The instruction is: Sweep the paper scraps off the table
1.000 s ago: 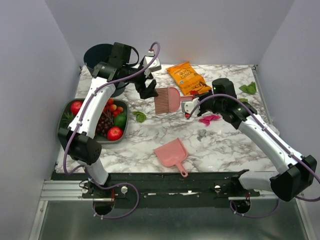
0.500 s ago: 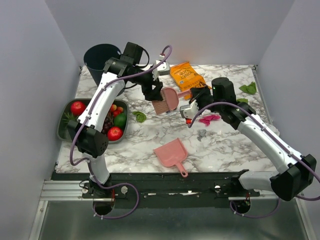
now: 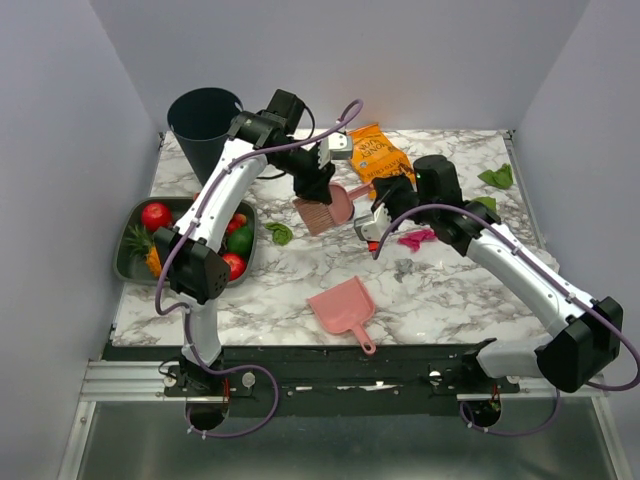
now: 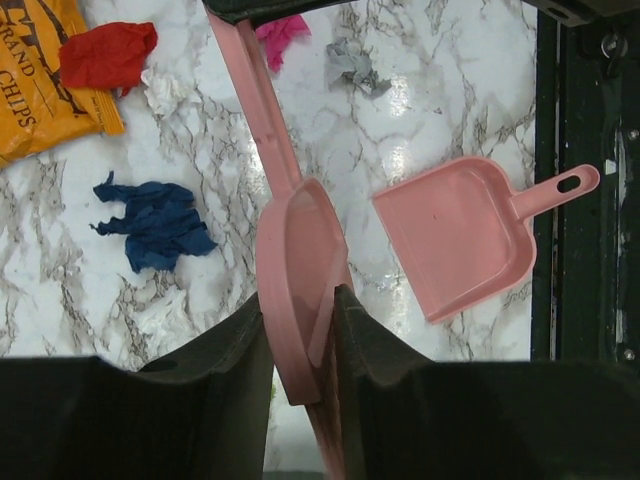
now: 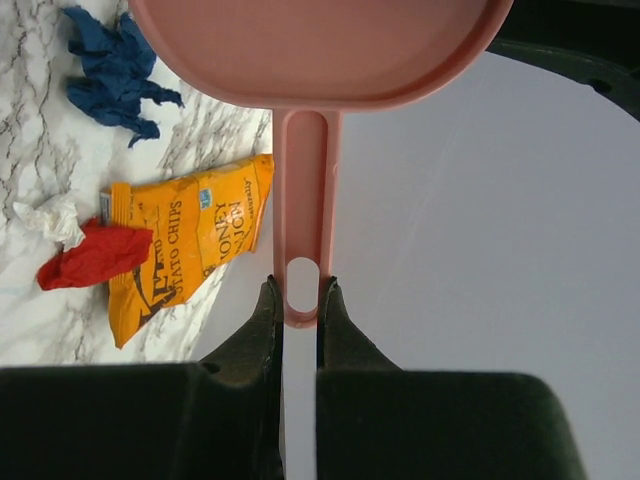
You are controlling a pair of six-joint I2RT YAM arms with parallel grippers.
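Marble-pattern white table (image 3: pixel 450 290), grey walls (image 3: pixel 400 60). My right gripper (image 5: pixel 298 290) clamps the pink plastic brush (image 4: pixel 290 240), and my left gripper is closing on it. Crumpled paper scraps (image 4: pixel 155 222) lie near, beneath them.

The left arm (image 3: pixel 215 215) and right arm (image 3: pixel 520 270) are built of smooth white shells joined by round black joints. A thin purple cable (image 3: pixel 345 112) loops along each. The left hand (image 4: pixel 300 335) and right hand (image 5: pixel 297 300) have dark, matte, tapering fingers (image 5: pixel 262 335).
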